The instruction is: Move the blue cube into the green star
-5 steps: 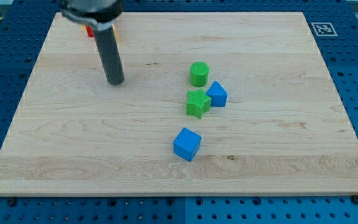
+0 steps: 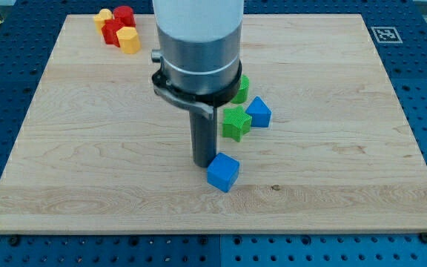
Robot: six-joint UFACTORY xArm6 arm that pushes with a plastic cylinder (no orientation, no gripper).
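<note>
The blue cube (image 2: 223, 172) sits on the wooden board (image 2: 87, 170) below the centre. The green star (image 2: 236, 122) lies above it and slightly to the right, a short gap away. My tip (image 2: 202, 163) rests on the board right at the cube's upper-left side, touching or nearly touching it. The arm's large grey body covers the board's upper middle.
A blue triangular block (image 2: 259, 112) touches the star's right side. A green cylinder (image 2: 240, 89) is partly hidden behind the arm, above the star. Red blocks (image 2: 117, 24) and yellow blocks (image 2: 129, 39) cluster at the top left.
My tip has moved from the board's upper left down and right to the blue cube's upper-left side. The blocks have not moved.
</note>
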